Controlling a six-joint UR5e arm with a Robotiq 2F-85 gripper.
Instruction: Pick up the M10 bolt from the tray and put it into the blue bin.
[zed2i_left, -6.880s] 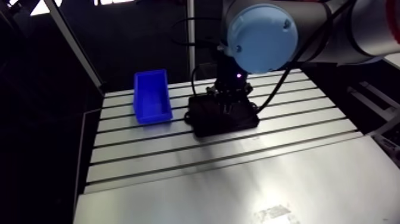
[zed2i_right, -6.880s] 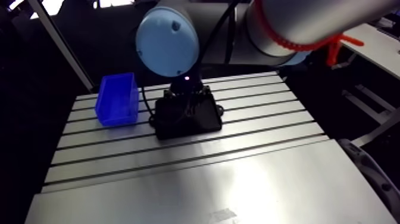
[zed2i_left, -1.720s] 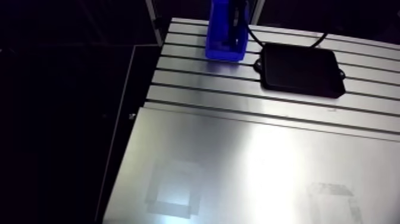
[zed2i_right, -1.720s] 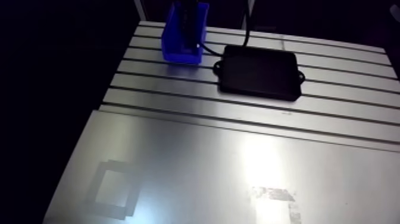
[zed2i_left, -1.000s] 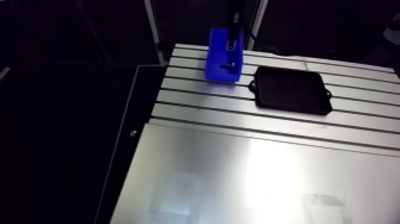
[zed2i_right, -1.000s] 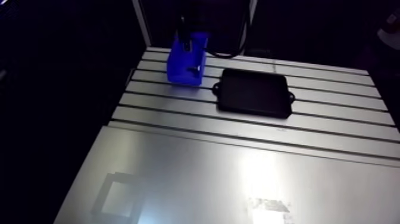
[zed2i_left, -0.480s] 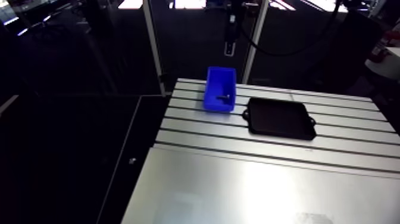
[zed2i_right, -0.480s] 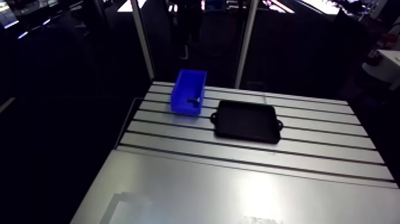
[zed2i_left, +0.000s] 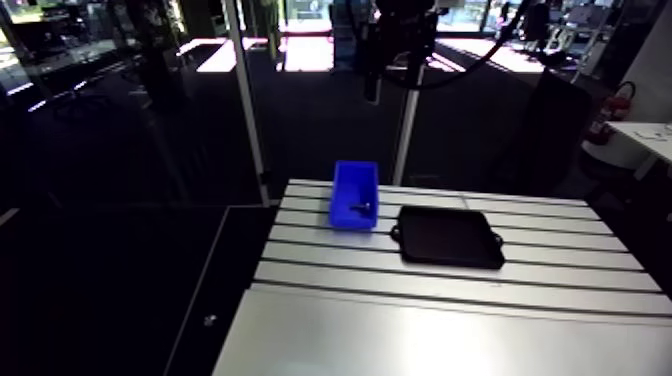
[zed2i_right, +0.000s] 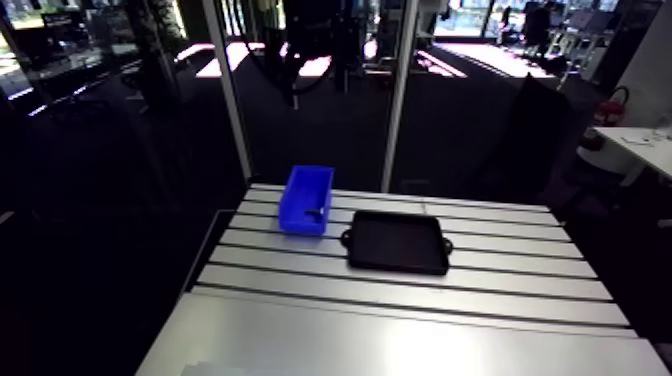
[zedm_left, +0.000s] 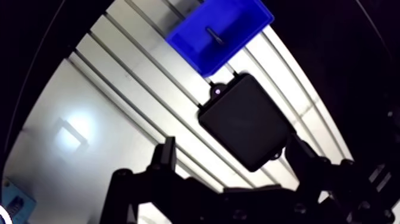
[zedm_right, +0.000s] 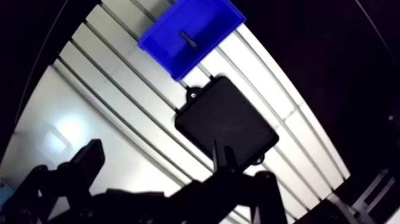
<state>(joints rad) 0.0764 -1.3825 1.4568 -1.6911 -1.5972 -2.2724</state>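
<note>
Now the bolt lies in the bin, fingers spread wide above the tray

Broadly, the slotted aluminium table (zed2i_left: 330, 270) fills the lower part of the arm view, with long grooves running under the tray and a smooth metal plate (zed2i_left: 420, 340) on the side of the tray nearest the camera. The flat black rectangular tray (zed2i_left: 450, 237), with small lugs at its short ends, lies across the grooves. Just beside one short end of the tray stands the blue plastic open-topped bin (zed2i_left: 342, 195); whether the two touch cannot be told.

The black two-fingered gripper (zedm_left: 231, 148) hangs well above the tray. In the wrist view its fingers (zedm_left: 165, 152) stand far apart, and the tray shows through the gap between them.

The small dark M10 bolt (zedm_left: 214, 34) lies on its side on the floor of the bin, off the tray. It sits near the middle of the bin's floor, apart from the walls.
</note>
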